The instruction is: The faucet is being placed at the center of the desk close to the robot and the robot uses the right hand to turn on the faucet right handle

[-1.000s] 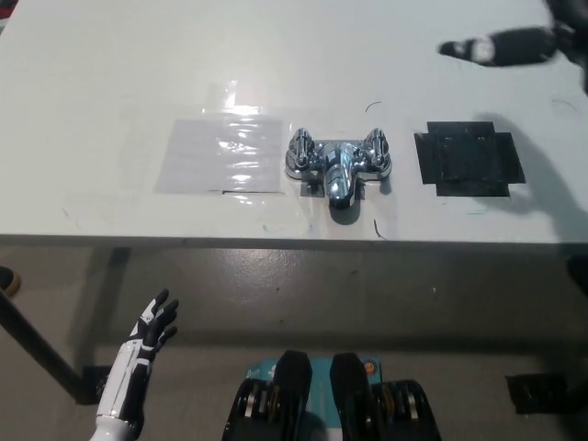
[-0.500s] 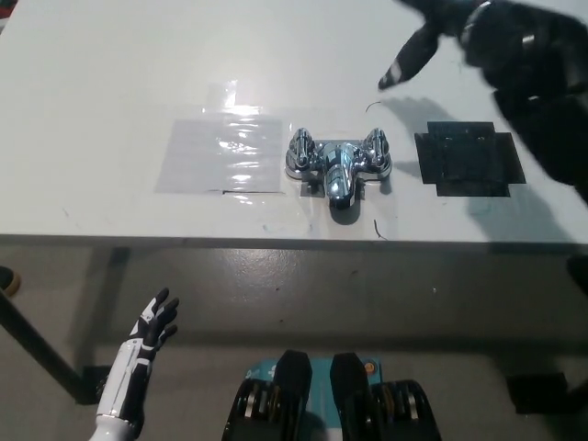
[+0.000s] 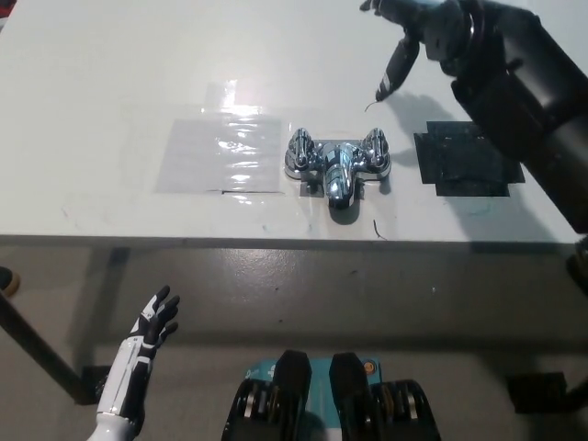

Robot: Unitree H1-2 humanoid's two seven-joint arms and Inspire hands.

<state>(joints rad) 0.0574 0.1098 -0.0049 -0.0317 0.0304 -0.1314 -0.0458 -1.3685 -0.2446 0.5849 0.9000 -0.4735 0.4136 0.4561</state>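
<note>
Head view: the chrome faucet (image 3: 337,165) stands centrally on the desk (image 3: 110,73), close to the near edge. The black right hand (image 3: 418,32) hovers at the far right, fingers spread and empty, well apart from the right handle (image 3: 376,147). The white left hand (image 3: 152,322) rests released below the desk at near left. The handle is probably rigid, polished and slippery, so take hold around its raised knob.

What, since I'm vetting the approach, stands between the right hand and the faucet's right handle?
Nothing visible. The right hand hovers open beyond the right handle, with only bare desk between them. The black patch lies off to the side; the left hand rests below the desk edge.
</note>
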